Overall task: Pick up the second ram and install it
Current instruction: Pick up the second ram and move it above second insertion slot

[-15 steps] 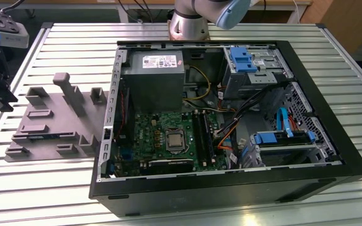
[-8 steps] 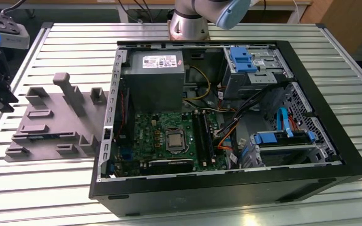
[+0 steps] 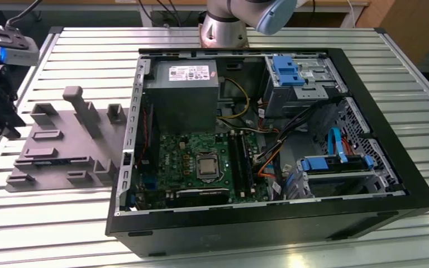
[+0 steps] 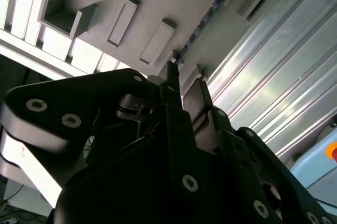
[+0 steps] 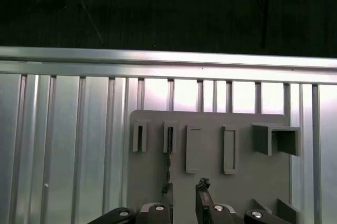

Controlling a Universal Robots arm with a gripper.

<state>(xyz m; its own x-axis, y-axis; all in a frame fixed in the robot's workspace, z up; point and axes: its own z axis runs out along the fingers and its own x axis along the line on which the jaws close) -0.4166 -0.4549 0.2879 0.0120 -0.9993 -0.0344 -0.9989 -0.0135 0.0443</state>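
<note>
The second ram stands on edge in the grey fixture and looks like a thin dark line. In the second wrist view the ram runs away from the fingertips, with blue-green showing along its edge. In both wrist views my gripper hovers at one end of it. The fingers stand apart with nothing clamped, and the stick lines up with one fingertip. In the exterior view the gripper hangs over the fixture's side at the exterior view's left.
An open computer case lies on the slatted metal table, to the right of the fixture. Inside are the green motherboard with long black slots, a power supply and blue drive bays. Several upright blocks rise from the fixture.
</note>
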